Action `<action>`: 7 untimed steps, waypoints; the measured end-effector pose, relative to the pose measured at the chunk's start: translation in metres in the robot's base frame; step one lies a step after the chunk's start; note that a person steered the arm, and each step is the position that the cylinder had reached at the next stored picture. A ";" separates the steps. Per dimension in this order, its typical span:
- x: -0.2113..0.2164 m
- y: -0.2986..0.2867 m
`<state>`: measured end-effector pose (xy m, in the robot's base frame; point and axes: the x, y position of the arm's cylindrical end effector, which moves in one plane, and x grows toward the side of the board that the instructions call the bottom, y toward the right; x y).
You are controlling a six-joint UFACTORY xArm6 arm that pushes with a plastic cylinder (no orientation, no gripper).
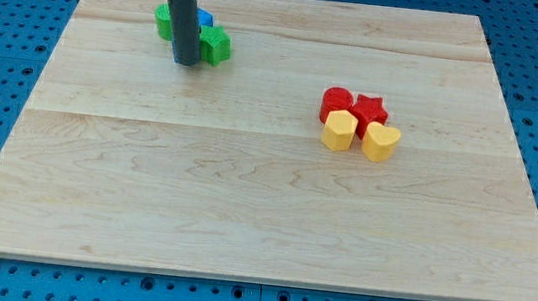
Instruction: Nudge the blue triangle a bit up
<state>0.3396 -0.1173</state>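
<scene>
A blue block (205, 19), mostly hidden behind my rod, sits near the view's top left; its shape cannot be made out. A green block (215, 44) lies just right of the rod, and another green block (164, 19) peeks out on its left. My tip (185, 62) rests on the board just below this cluster, close to the green block on the right.
Toward the view's right of centre lies a tight cluster: a red round block (335, 103), a red star (370, 110), a yellow hexagon-like block (339, 131) and a yellow heart-like block (381, 140). The wooden board (263, 210) lies on a blue pegboard.
</scene>
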 end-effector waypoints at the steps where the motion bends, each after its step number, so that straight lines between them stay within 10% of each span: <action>1: 0.018 0.000; 7: 0.001 -0.027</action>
